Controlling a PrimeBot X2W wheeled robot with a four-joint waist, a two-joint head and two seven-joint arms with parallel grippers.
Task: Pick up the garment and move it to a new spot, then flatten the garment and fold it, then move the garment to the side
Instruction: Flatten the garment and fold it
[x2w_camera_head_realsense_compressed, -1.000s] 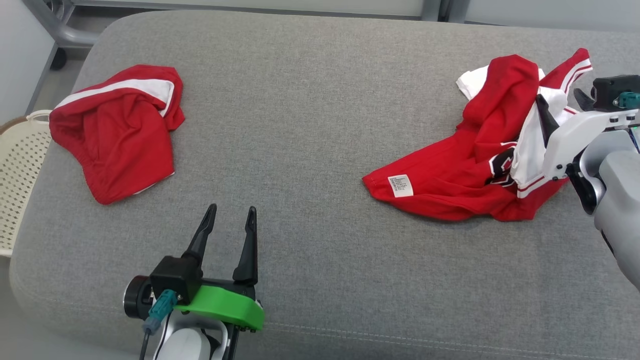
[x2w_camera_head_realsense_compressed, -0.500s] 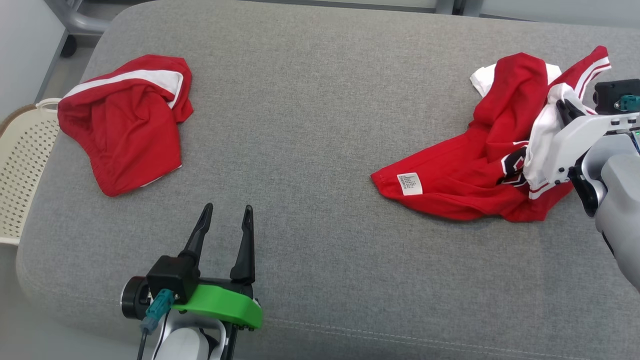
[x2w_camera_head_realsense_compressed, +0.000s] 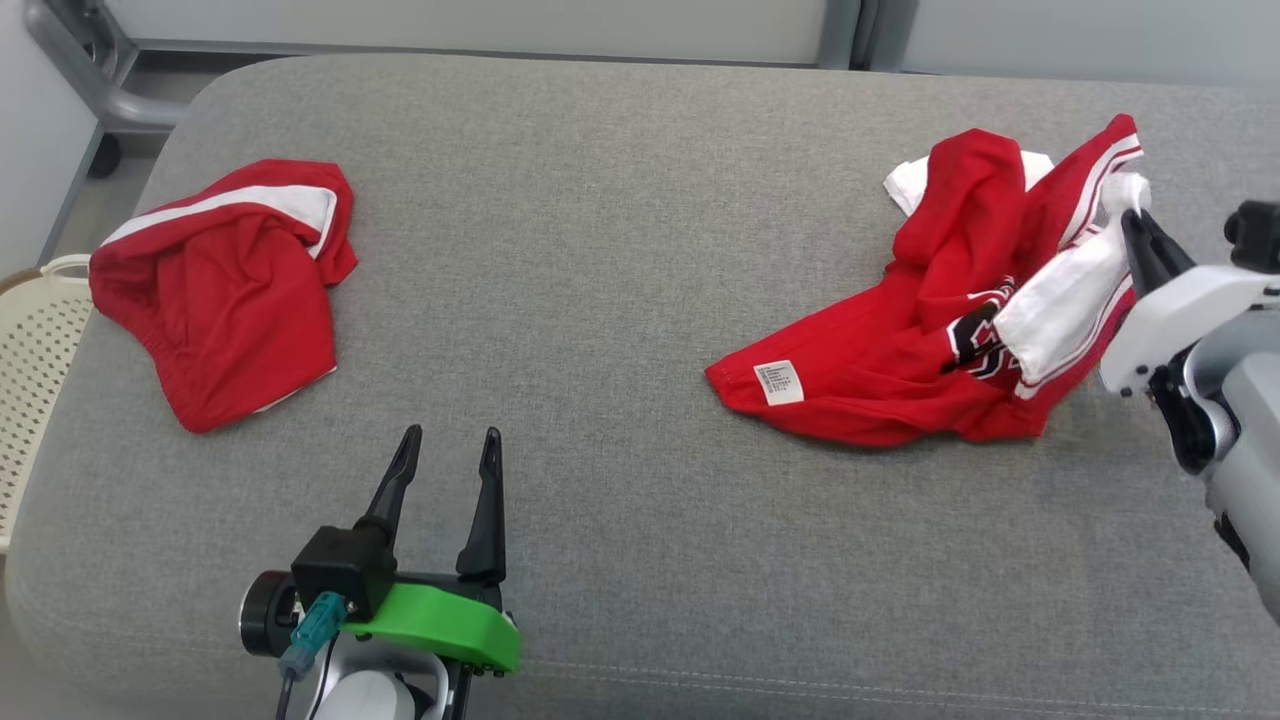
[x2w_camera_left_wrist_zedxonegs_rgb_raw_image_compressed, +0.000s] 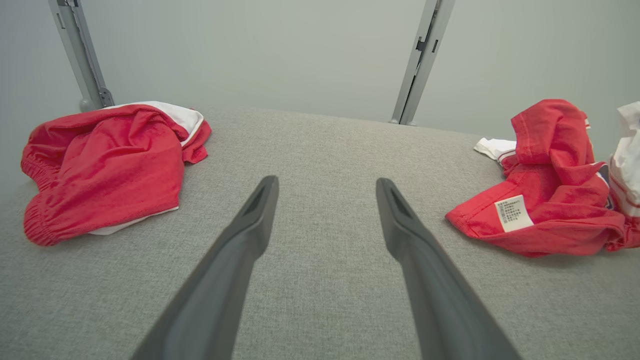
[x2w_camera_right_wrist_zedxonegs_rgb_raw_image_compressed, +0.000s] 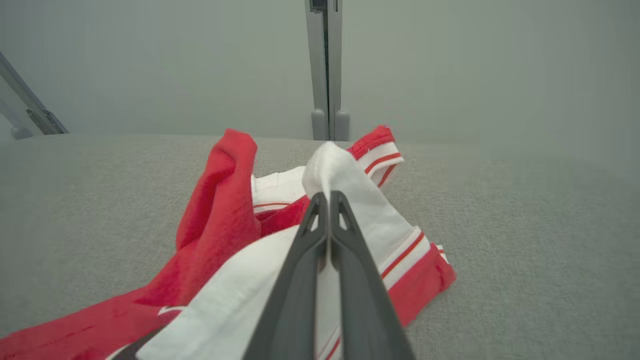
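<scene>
The garment (x2w_camera_head_realsense_compressed: 880, 350) is a crumpled red and white jersey with a black emblem and a white care label, lying at the right of the grey cushion. My right gripper (x2w_camera_head_realsense_compressed: 1132, 218) is shut on a white fold at the garment's right side and holds that fold raised. In the right wrist view the closed fingertips (x2w_camera_right_wrist_zedxonegs_rgb_raw_image_compressed: 329, 196) pinch the white cloth, with the garment (x2w_camera_right_wrist_zedxonegs_rgb_raw_image_compressed: 215, 225) trailing left. My left gripper (x2w_camera_head_realsense_compressed: 445, 438) hovers open over bare cushion near the front edge, holding nothing. In the left wrist view the left gripper (x2w_camera_left_wrist_zedxonegs_rgb_raw_image_compressed: 325, 182) points between the two cloth piles, the garment (x2w_camera_left_wrist_zedxonegs_rgb_raw_image_compressed: 550, 150) to the right.
Red shorts with a white stripe (x2w_camera_head_realsense_compressed: 230, 290) lie crumpled at the cushion's left, also the red shorts (x2w_camera_left_wrist_zedxonegs_rgb_raw_image_compressed: 100, 170). A cream perforated basket (x2w_camera_head_realsense_compressed: 30, 330) stands beside the cushion's left edge. The grey cushion (x2w_camera_head_realsense_compressed: 600, 250) is bare between the piles. Metal frame legs (x2w_camera_head_realsense_compressed: 60, 50) stand behind.
My right gripper went from open to shut on the jersey's white fold and has drawn it up and to the right. The head camera shifted. The left arm stayed put.
</scene>
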